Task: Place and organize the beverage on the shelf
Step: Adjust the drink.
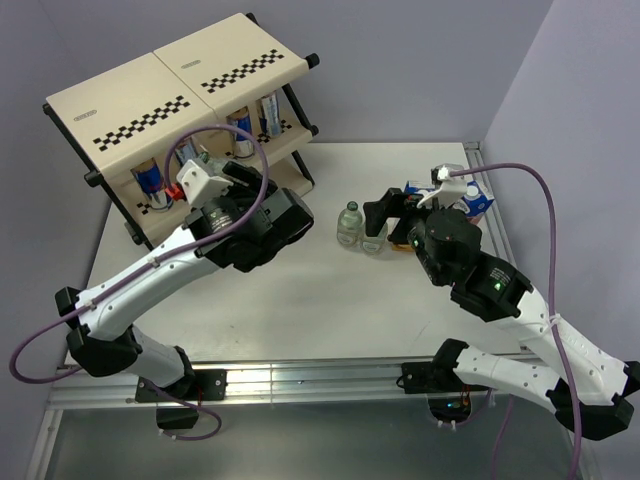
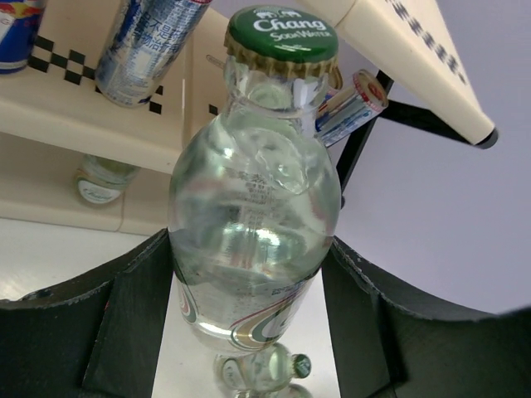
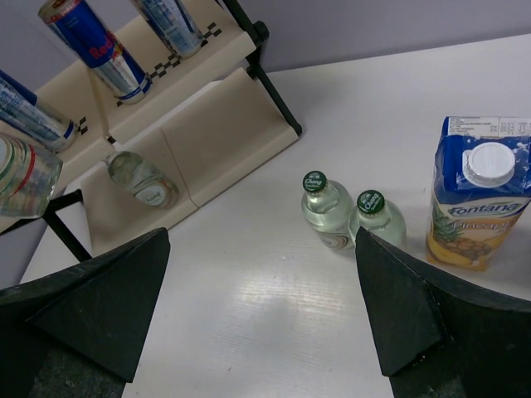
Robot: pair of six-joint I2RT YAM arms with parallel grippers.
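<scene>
We see the shelf [image 1: 180,100] at the far left of the table, its cream panels edged with checkered strips. Blue-and-silver cans [image 3: 93,48] sit on the shelf's middle tier, and one clear bottle [image 3: 141,178] sits on its lowest tier.

Our left gripper [image 2: 249,327] hangs just in front of the shelf, facing its open tiers. It is clamped on a clear glass bottle, the gripped bottle [image 2: 253,215]. The black fingers [image 2: 108,332] press against both sides of its lower body. Its green crown cap [image 2: 282,33] points up toward the shelf's top panel. In the left wrist view the gripped bottle stands out against the shelf's right-hand end, in front of the tiers and not on any of them.

Our right gripper [image 3: 260,234] hovers to the right of the shelf and well apart from it. Its jaws are spread wide with nothing between them. Just beyond its fingertips stand two green-capped bottles [image 3: 325,211]. They are upright on the table to the right of the shelf, side by side and touching or nearly so; we cannot tell which. The pineapple carton [image 3: 477,195], blue on top with a white screw cap, stands farther from the shelf than those two bottles, just beside them.
</scene>
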